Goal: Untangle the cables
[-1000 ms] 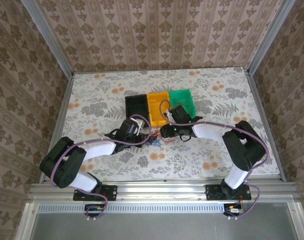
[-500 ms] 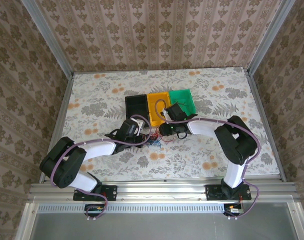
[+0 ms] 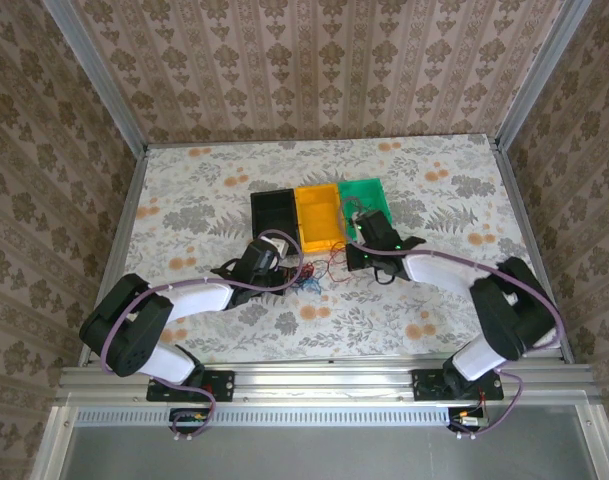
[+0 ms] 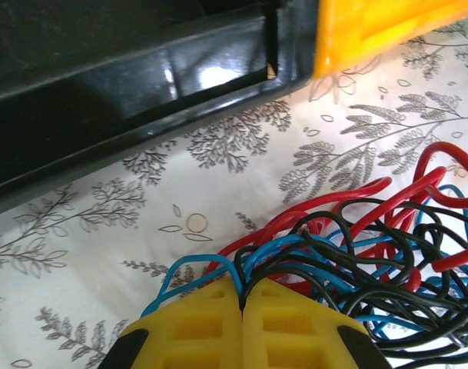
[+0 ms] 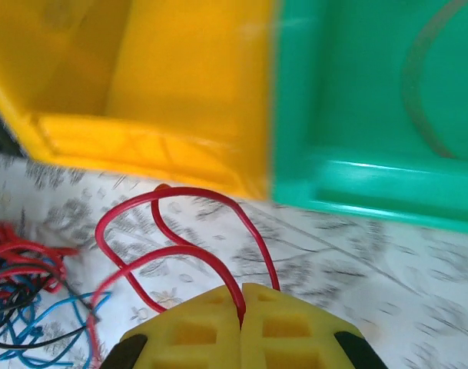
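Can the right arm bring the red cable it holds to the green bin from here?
Probably yes. The right gripper, shut on the red cable, hangs just before the green bin, with nothing between them; the cable's far end may drag on the tangle.

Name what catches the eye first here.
The cable tangle, red, blue and black, lies between the arms, with the left gripper shut on its edge. The right gripper pinches a red cable looping out of it. Just behind stand a black bin, a yellow bin and a green bin, side by side.
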Tool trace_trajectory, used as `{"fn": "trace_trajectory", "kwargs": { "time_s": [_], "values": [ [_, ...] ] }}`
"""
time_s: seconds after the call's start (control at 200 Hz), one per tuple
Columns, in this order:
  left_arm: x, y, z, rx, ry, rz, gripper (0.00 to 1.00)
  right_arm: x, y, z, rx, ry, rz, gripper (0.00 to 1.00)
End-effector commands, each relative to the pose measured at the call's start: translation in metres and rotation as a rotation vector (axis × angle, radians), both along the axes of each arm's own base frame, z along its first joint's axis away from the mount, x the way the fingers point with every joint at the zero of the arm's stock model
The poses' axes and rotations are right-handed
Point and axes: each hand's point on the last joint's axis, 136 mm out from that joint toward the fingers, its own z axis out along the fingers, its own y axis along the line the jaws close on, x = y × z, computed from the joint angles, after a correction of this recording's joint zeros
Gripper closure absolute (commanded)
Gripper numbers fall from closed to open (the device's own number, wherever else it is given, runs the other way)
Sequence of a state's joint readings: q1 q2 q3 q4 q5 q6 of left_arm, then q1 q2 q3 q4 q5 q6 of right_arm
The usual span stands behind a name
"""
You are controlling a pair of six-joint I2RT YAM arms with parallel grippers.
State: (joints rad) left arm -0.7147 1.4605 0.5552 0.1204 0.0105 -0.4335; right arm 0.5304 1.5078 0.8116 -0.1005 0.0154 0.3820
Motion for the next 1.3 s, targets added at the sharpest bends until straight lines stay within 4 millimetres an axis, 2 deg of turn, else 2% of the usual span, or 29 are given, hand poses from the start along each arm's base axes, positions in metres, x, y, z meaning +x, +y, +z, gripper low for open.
{"fn": "trace_trajectory", "kwargs": {
  "time_s": [0.0,0.015,0.03,0.305,0.405,0.495,0.575,0.84,0.96,0.98,1.055,1.1,1.165,1.205,1.295],
  "values": [
    [-0.01,0.032,-0.025,0.129,0.076,0.087,1.0,-0.002,-0.041,0.009,-0.01,-0.045,-0.208,1.0],
    [-0.01,0.033,-0.025,0.13,0.076,0.092,1.0,-0.003,-0.046,0.006,-0.02,-0.043,-0.228,1.0],
    [-0.01,0.034,-0.026,0.132,0.077,0.096,1.0,-0.003,-0.049,0.016,-0.01,-0.07,-0.247,1.0],
    [-0.01,0.043,-0.032,0.13,0.103,0.132,1.0,-0.012,-0.141,0.05,-0.075,-0.178,-0.601,1.0],
    [-0.011,0.043,-0.033,0.133,0.108,0.13,1.0,-0.012,-0.165,0.062,-0.087,-0.206,-0.679,1.0],
    [-0.011,0.04,-0.032,0.129,0.108,0.112,1.0,-0.01,-0.176,0.068,-0.095,-0.212,-0.705,1.0],
    [-0.012,0.032,-0.029,0.102,0.1,0.068,1.0,0.001,-0.165,0.076,-0.07,-0.236,-0.627,1.0],
    [-0.016,0.002,-0.009,-0.026,0.039,-0.062,1.0,0.045,-0.102,0.105,0.048,-0.264,-0.305,1.0],
    [-0.017,-0.006,0.001,-0.049,0.02,-0.102,1.0,0.07,-0.087,0.108,0.049,-0.255,-0.257,1.0],
    [-0.017,-0.007,0.002,-0.051,0.018,-0.103,1.0,0.076,-0.085,0.097,0.038,-0.228,-0.252,1.0],
    [-0.017,-0.009,0.008,-0.06,0.009,-0.11,1.0,0.094,-0.077,0.092,0.04,-0.213,-0.234,1.0],
    [-0.017,-0.009,0.01,-0.061,0.005,-0.112,1.0,0.105,-0.073,0.089,0.041,-0.202,-0.23,0.94],
    [-0.016,-0.009,0.013,-0.064,-0.001,-0.111,1.0,0.114,-0.063,0.086,0.063,-0.182,-0.204,0.75],
    [-0.016,-0.009,0.014,-0.064,-0.004,-0.111,1.0,0.118,-0.058,0.085,0.081,-0.174,-0.195,0.66],
    [-0.016,-0.008,0.015,-0.06,-0.005,-0.108,0.99,0.115,-0.053,0.085,0.118,-0.158,-0.196,0.58]
  ]
}}
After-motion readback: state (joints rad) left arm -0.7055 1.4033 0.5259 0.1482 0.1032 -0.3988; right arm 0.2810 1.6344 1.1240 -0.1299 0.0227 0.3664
